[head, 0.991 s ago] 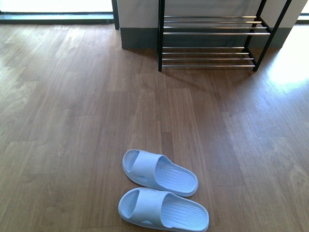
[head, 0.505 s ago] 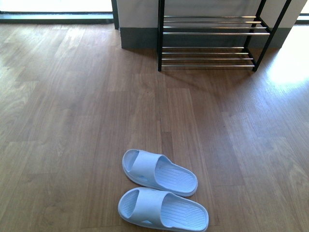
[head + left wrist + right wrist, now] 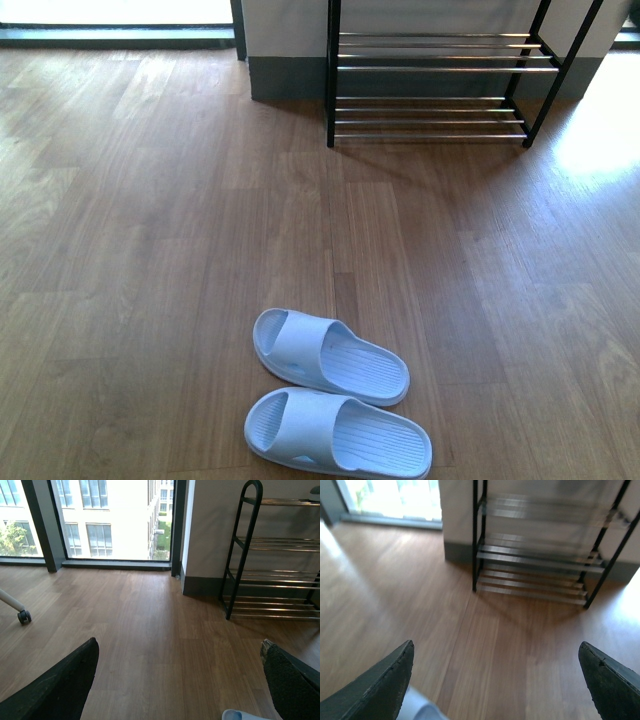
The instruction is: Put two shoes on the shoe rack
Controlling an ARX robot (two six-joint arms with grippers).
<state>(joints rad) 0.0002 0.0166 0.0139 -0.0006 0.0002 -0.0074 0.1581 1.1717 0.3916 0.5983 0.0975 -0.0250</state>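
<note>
Nothing has visibly moved in the front view since one second ago; the two pale blue slippers lie in the same place on the wooden floor (image 3: 150,230), at 6 o'clock and close to the robot; the near slipper (image 3: 338,432) and the far slipper (image 3: 330,357) are side by side, almost touching, toes toward 9 o'clock. The shoe rack (image 3: 435,68) stands at 1 o'clock, well apart from them, against the wall (image 3: 285,25); between rack and slippers there is only floor. The left gripper (image 3: 179,645) has its fingers wide apart and holds nothing; the right gripper (image 3: 496,647) is the same; both hang above the floor. Beyond the left gripper are a window (image 3: 110,520) and a small caster wheel (image 3: 24,616).
</note>
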